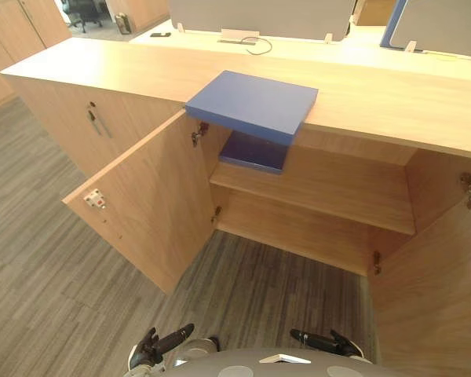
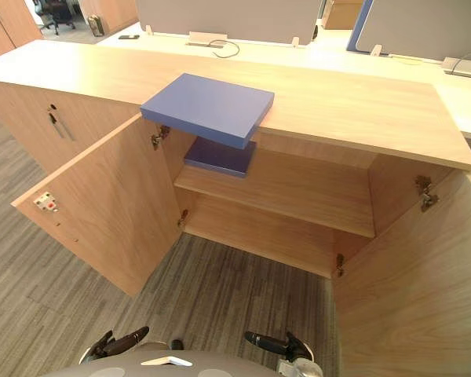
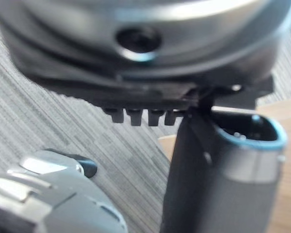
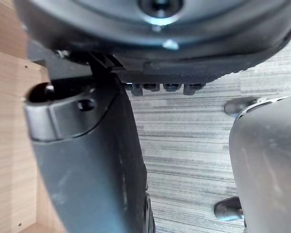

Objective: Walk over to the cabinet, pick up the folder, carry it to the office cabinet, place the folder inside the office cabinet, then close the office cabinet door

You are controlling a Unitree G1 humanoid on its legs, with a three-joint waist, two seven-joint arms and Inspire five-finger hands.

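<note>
The blue folder (image 1: pixel 251 102) is lying flat on the office cabinet's top (image 1: pixel 377 94). It's turned at an angle, and its near corner sticks out past the front edge, right above the open compartment. Neither hand is touching it.

Directly under it there's a second, darker blue folder (image 1: pixel 253 151) lying flat at the left end of the inner shelf (image 1: pixel 322 188), partly hidden by the overhang of the one above.

Both cabinet doors are swung wide open. The left door (image 1: pixel 149 204) comes out toward the camera and has a small white-and-red fitting (image 1: pixel 95 199) on its inner face. The right door (image 1: pixel 432 267) takes up the lower right. You can see metal hinges at the upper left (image 1: pixel 198 133) and upper right (image 1: pixel 469 188) of the opening. The space under the shelf is just bare wood.

Both hands are down at the bottom edge of the head views, well away from the cabinet, over the grey striped carpet (image 1: pixel 39 259). The left hand (image 1: pixel 161 345) has its fingers stretched out loose and isn't holding anything. Same for the right hand (image 1: pixel 323 342): fingers relaxed, nothing in it. In the wrist views each hand has carpet past its fingertips and some wood panel at the side.

To the left is a neighbouring cabinet with closed doors and dark handles (image 1: pixel 98 122). Behind the cabinet top is a pale desk with a grey partition and a looped cable (image 1: pixel 255 43).
</note>
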